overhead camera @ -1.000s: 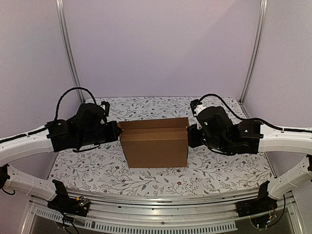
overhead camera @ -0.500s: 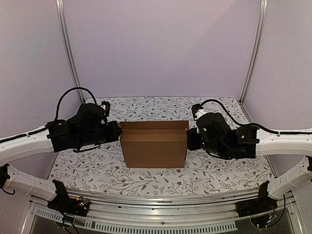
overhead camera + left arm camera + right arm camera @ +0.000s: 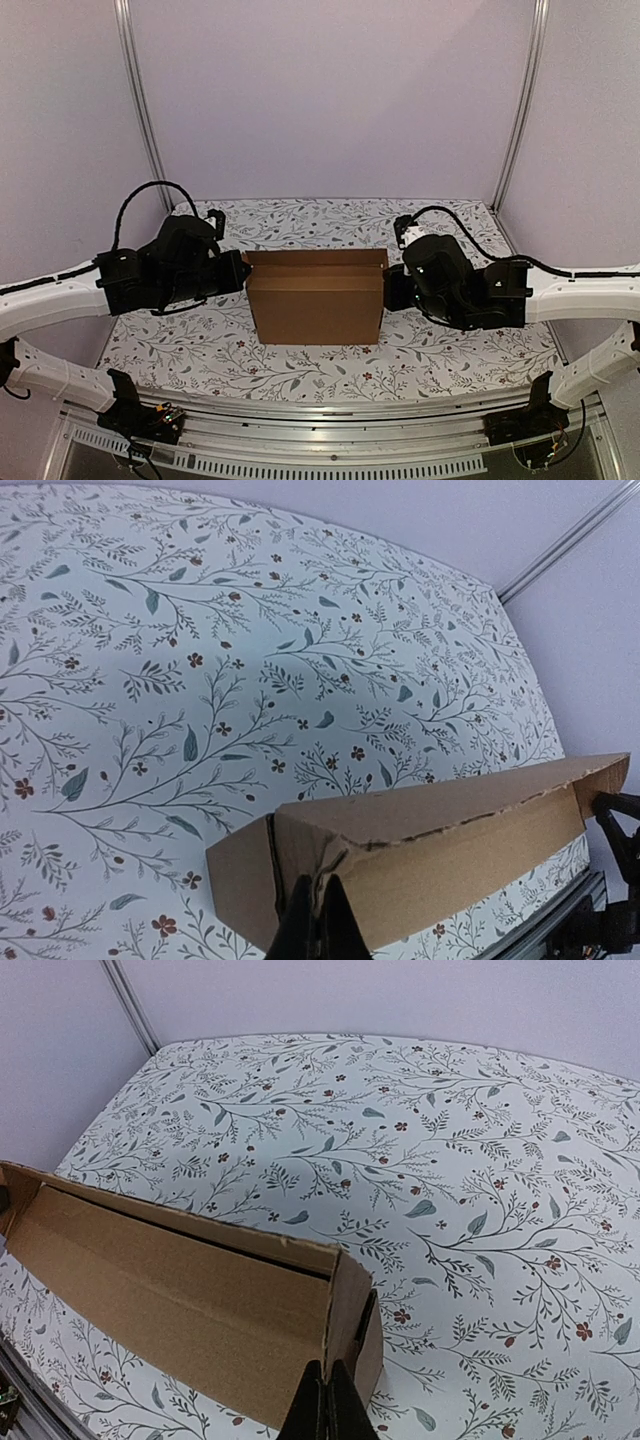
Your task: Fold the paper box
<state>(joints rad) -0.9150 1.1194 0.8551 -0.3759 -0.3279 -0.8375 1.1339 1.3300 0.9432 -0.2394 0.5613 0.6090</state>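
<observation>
On the surface [image 3: 450,352], between the arms, stands the box [image 3: 316,302], walls up. Left pincer [image 3: 244,272] and right pincer [image 3: 388,286] are both closed, tips against its ends. We judge it light, stiff, easily creased: best taken at the wall rims.

Paper box [image 3: 316,300], between both pincers: matt brown corrugated cardboard is noted; cut edges are seen rough and fibrous just above the left gripper [image 3: 316,930]. Table cover [image 3: 300,225] beneath the pincers: smooth, matt, floral-printed. The gripper itself: matt black.
</observation>
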